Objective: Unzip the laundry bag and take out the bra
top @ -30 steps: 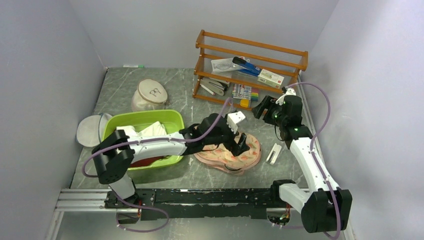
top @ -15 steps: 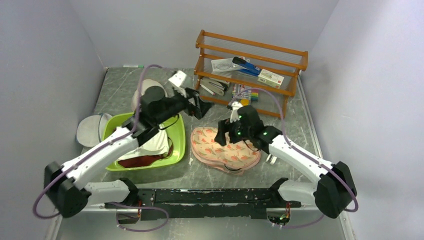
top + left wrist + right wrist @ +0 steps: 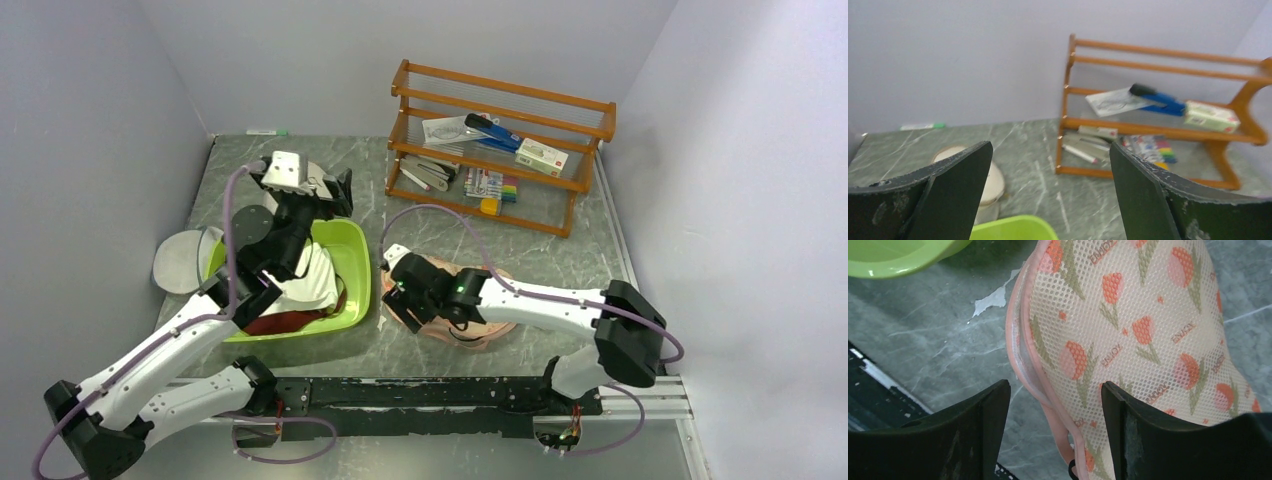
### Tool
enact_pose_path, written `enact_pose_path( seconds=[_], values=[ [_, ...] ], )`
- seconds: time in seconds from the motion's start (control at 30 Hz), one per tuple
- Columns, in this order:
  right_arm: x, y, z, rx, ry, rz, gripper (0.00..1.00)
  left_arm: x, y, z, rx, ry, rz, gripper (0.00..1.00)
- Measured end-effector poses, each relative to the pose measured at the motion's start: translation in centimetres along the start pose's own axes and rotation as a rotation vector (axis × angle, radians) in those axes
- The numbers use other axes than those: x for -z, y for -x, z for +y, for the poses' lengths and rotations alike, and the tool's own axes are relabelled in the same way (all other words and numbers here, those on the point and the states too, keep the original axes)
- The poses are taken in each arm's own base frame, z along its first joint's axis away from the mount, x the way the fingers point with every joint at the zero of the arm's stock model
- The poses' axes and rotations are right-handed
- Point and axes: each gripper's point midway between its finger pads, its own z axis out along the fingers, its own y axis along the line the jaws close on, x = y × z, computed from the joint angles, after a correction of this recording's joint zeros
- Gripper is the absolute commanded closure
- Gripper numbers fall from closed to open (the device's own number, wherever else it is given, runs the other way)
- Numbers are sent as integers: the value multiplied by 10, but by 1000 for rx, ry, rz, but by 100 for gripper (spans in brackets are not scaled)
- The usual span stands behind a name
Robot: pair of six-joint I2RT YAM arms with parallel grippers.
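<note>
The laundry bag (image 3: 452, 266) is a peach-pink mesh pouch with red-orange tulip prints, lying flat on the table right of the green basin. My right arm lies across it. My right gripper (image 3: 398, 292) is open at its left end. In the right wrist view the open right gripper (image 3: 1055, 390) straddles the bag's (image 3: 1128, 325) pink rim just above it, holding nothing. A small black loop (image 3: 1071, 471) hangs at the rim. My left gripper (image 3: 333, 190) is open and empty, raised over the basin's far end; it also shows in the left wrist view (image 3: 1050, 150). The bra is not in view.
The green basin (image 3: 355, 270) holds white and dark red clothes. A flat grey-white disc bag (image 3: 180, 262) lies at its left. The round white domed bag (image 3: 988, 175) sits behind it. A wooden rack (image 3: 500, 140) with stationery stands at the back right.
My left arm left the laundry bag, swung left and rose over the basin. My right arm came from the back right down across the bag to its left end.
</note>
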Motion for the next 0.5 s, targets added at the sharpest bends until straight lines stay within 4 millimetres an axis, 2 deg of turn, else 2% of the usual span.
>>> enact_pose_path(
  seconds=[0.07,0.17,0.33,0.5],
  values=[
    [-3,0,0,39,-41,15,36,-2,-20,6,-46,34,43,2],
    [-7,-8,-5,82,-101,55,38,-4,-39,10,-92,54,85,2],
    [-8,-20,-16,113,-167,100,43,-4,-40,13,-118,67,90,2],
    [-8,-19,-20,117,-191,96,55,-4,-40,14,-128,72,89,2]
  ],
)
